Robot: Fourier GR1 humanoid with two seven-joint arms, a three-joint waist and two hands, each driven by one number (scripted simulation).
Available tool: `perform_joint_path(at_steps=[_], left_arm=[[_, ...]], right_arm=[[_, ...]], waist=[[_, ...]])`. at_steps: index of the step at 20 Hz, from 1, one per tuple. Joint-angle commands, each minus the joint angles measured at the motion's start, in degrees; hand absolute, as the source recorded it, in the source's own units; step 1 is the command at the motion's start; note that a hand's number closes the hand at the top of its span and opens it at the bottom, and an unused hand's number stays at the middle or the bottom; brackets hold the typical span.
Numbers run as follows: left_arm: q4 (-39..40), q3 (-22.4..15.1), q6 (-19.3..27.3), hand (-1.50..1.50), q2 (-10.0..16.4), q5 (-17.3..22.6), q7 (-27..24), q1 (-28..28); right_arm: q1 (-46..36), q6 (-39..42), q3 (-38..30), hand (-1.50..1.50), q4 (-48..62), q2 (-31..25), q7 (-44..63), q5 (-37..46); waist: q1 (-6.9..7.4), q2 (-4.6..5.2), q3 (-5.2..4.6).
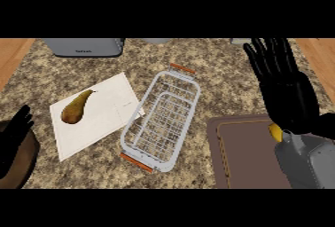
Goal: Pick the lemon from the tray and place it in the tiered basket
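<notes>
Closest up was the grey right forearm [307, 162], its right hand [281, 84] stretched out with fingers straight and spread. The lemon [275, 132] peeked out by the wrist, mostly hidden, sitting in the brown tray [219, 150]. Wire tiered basket [160, 119] sat just left of the tray, a pear [77, 107] lay on the white board [98, 128], the left hand [18, 133] rested relaxed at the lower left, and the label on the grey appliance [85, 46] up top was too small to read.

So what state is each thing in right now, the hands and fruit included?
right hand: open, fingers straight, holding nothing.
left hand: open, resting at the lower left edge.
lemon: on the tray, partly hidden, not held.
tiered basket: empty, on the counter.
pear: lying on the white board.
</notes>
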Motion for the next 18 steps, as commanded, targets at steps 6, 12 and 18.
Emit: perform_joint_path(at_steps=[6,12,18], left_arm=[[-6.7,-2.0,0.0,0.0,-5.9,2.1,-0.4,-5.9],[-7.6,-5.2,-0.4,0.0,-9.2,1.4,1.1,-6.5],[-9.8,-4.4,-0.4,0.0,-9.4,2.6,5.0,-7.6]], right_arm=[[10.4,34.6,5.8,1.5,-7.2,-13.8,-7.1,-6.9],[20.4,18.8,-6.3,-1.5,15.4,-15.7,-16.7,11.5],[17.2,20.4,-10.9,-1.5,13.4,-26.4,-25.8,21.8]], waist=[[-1.9,1.24,0.9],[-0.23,1.73,0.71],[0.09,1.46,0.59]])
